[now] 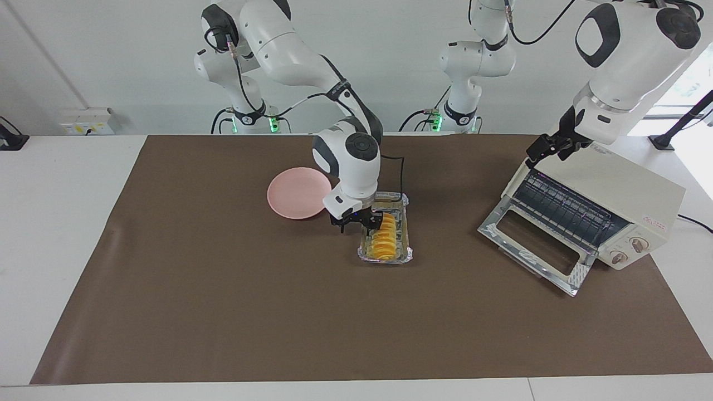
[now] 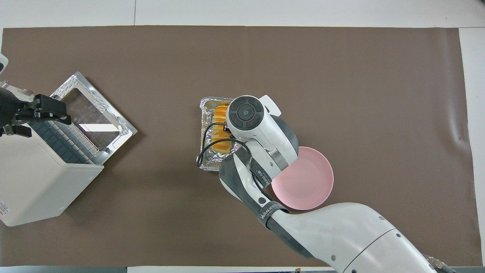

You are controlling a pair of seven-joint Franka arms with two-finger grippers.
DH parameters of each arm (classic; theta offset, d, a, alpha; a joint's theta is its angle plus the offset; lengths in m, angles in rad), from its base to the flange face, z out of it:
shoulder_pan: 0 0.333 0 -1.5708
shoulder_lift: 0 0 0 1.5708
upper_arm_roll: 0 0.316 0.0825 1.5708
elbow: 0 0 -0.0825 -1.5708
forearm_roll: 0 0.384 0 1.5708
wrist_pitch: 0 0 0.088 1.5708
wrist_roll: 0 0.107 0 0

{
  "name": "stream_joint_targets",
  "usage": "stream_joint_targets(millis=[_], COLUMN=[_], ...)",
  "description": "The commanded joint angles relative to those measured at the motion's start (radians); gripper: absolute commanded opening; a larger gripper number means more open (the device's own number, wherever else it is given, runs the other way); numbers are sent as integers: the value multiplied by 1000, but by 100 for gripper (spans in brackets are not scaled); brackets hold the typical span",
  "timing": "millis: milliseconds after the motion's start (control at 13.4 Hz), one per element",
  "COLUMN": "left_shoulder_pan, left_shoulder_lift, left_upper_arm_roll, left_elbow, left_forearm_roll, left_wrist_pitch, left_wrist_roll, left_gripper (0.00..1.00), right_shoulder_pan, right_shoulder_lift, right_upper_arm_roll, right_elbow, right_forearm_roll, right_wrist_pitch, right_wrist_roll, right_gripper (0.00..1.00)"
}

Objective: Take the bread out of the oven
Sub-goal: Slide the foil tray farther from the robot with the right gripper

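- The bread [image 1: 384, 238] is already out of the oven [image 1: 590, 209]: it lies in a crinkled foil tray [image 1: 405, 223] on the brown mat [image 1: 223, 306] mid-table, just beside the pink plate [image 1: 289, 192], which sits toward the right arm's end and slightly nearer to the robots.
- The step in hand looks like grasping the foil tray by its rim. The right gripper [image 1: 362, 221] is down at the tray's long side toward the plate, its fingers at the rim; the jaws stand partly closed, and I cannot tell whether they have taken hold.
- The next move likely calls for a firm pinch on the tray's rim, then moving the tray with the bread still in it, probably away from the oven.
- The left gripper [image 1: 548, 147] waits over the top front edge of the oven, jaws apart, nothing in them. The oven's glass door [image 1: 535, 245] hangs open, and the wire rack [image 1: 562, 209] appears bare.
- From overhead the right arm's wrist covers much of the bread and the fingertips, and the oven is cut off at the edge.
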Motion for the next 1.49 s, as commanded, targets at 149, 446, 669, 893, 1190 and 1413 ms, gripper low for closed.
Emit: stream_joint_targets(millis=[149, 446, 669, 893, 1190, 1413], left_shoulder_pan=[10, 13, 13, 13, 11, 5], left_shoulder_lift=[-47, -42, -45, -39, -25, -24], left_upper_arm_roll=[-6, -9, -10, -9, -9, -9], left_elbow=[-47, -47, -52, -37, 8, 5], left_forearm_roll=[-13, -12, -13, -13, 22, 33], left_wrist_pitch=[-40, 9, 13, 4, -34, -37], left_wrist_roll=[59, 87, 98, 105, 203, 217], left_gripper=[100, 100, 100, 100, 100, 100], right_shoulder_pan=[6, -2, -63, -190, -318, -411], right_shoulder_lift=[-4, -4, -4, -8, -7, -14], right_upper_arm_roll=[6, 6, 6, 5, 2, 0], right_elbow=[5, 31, 141, 225, 201, 99], right_forearm_roll=[-17, -9, 40, 127, 117, 114], right_wrist_pitch=[35, 8, -145, -273, -247, -123], right_wrist_roll=[-15, -21, -117, -312, -525, -658], right_gripper=[0, 0, 0, 0, 0, 0])
